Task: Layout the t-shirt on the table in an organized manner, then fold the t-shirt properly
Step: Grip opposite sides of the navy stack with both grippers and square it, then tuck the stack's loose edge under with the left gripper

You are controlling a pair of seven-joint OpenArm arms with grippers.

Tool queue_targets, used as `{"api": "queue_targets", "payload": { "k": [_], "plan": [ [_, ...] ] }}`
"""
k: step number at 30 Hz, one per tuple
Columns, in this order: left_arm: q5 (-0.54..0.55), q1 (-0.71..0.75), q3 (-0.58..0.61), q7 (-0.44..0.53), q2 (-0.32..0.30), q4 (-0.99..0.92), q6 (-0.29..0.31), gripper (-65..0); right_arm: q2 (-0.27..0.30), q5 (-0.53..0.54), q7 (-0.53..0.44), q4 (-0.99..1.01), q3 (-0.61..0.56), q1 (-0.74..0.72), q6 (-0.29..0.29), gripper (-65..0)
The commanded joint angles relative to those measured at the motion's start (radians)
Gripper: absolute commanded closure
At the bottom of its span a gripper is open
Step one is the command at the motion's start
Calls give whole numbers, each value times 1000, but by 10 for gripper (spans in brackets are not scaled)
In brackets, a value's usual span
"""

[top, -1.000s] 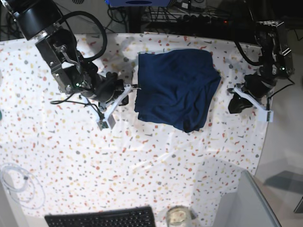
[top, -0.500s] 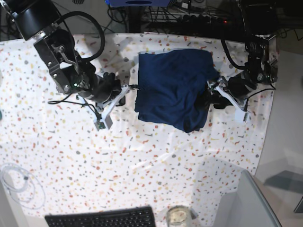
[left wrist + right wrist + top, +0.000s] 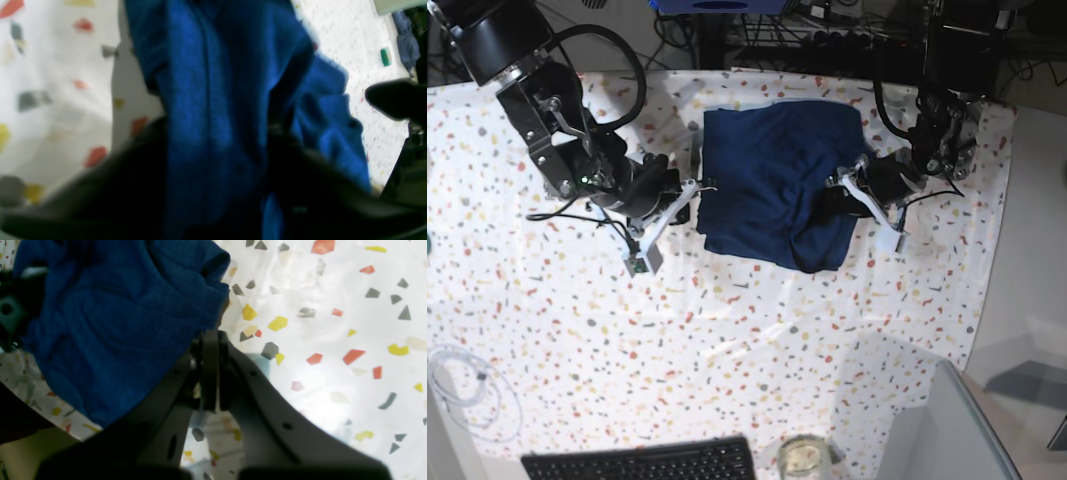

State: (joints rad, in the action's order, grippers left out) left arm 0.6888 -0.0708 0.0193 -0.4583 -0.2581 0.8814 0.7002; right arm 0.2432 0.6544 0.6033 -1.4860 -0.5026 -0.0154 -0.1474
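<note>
Base view: t-shirt (image 3: 777, 185) bunched on speckled tabletop (image 3: 727, 320), my right claw (image 3: 695, 190) at its edge, my left claw (image 3: 839, 195) on the opposite side; left wrist view: my jaws clamped on a fabric fold; right wrist view: my jaws pressed together, holding nothing.

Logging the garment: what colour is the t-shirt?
Plain dark navy blue t-shirt, no print; clearest in the base view.

Black keyboard (image 3: 642, 463) at the near edge — glass jar (image 3: 804, 457) just beside it.
</note>
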Motion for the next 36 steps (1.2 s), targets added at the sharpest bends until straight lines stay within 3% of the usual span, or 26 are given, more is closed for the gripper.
{"api": "queue_targets", "payload": {
  "k": [1, 2, 5, 10, 12, 16, 19, 22, 29, 36],
  "plan": [
    [-14, -7, 3, -29, -13, 5, -2, -48, 11, 8, -16, -15, 9, -13, 9, 0],
    [-14, -8, 3, -29, -14, 8, -2, 0, 26, 8, -21, -15, 9, -13, 9, 0],
    [-64, -40, 5, -58, -27, 35, -2, 0, 43, 9, -23, -15, 14, -13, 7, 0],
    [-373, -114, 32, -147, -2, 141, -2, 0, 58, 9, -23, -12, 161, 39, 7, 0],
    [-487, -163, 129, -158, 9, 164, -2, 0, 58, 9, -23, -12, 230, 64, 7, 0],
    [-631, -266, 454, -145, 9, 163, -2, 0, 61, 9, -23, -12, 339, 101, 7, 0],
    [-673, -338, 697, -43, 12, 163, -2, 0, 63, 8, -19, -12, 419, 130, 7, 0],
    [-679, -395, 818, 63, 44, 154, -2, 0, 63, 8, -19, -12, 479, 159, 7, 0],
    [-680, -484, 882, 180, 158, 17, -2, 0, 58, 8, -21, -12, 560, 219, 7, 0],
    [-680, -502, 908, 293, 193, -58, -2, 0, 57, 8, -23, -12, 560, 234, 7, 0]
  ]
}}
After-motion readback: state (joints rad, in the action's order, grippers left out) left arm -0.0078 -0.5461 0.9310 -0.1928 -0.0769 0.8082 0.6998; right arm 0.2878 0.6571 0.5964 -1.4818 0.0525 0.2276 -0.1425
